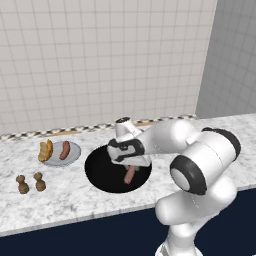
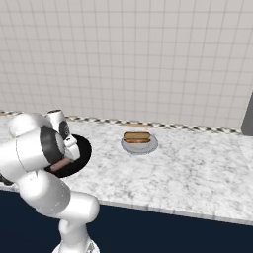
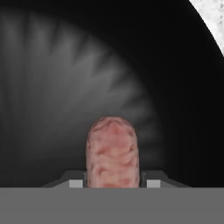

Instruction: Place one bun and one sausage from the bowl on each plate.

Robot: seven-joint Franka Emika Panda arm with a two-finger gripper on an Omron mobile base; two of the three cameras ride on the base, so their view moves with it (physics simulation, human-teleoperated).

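**Sausage gripped over the black bowl**

The gripper [image 1: 129,169] hung over the bowl [image 1: 100,172], its two fingers closed on a sausage [image 1: 130,174] that pointed down toward the dark floor of the bowl. From the hand view, the sausage [image 3: 113,151] stood up between the fingertips [image 3: 76,183], pressed on both sides, with the bowl's [image 3: 52,87] ribbed black inside behind it and a sliver of marble counter [image 3: 210,17] at the upper right corner. The bowl sat on the counter [image 1: 60,202] about halfway between its front and back edges, roughly midway along the stretch seen from the left base camera.

Left of the bowl, toward the counter's back edge, a grey plate [image 1: 74,155] carried a bun [image 1: 46,150] and a second sausage [image 1: 65,150] lying side by side. In front of that plate, nearer the front edge, stood two small brown shakers [image 1: 31,183] close together.

From the right base camera, another grey plate [image 2: 140,146] lay to the right of the bowl [image 2: 85,148], well apart from it, holding a bun [image 2: 137,137]. The sausage [image 2: 60,164] in the gripper showed just past the arm's white elbow.
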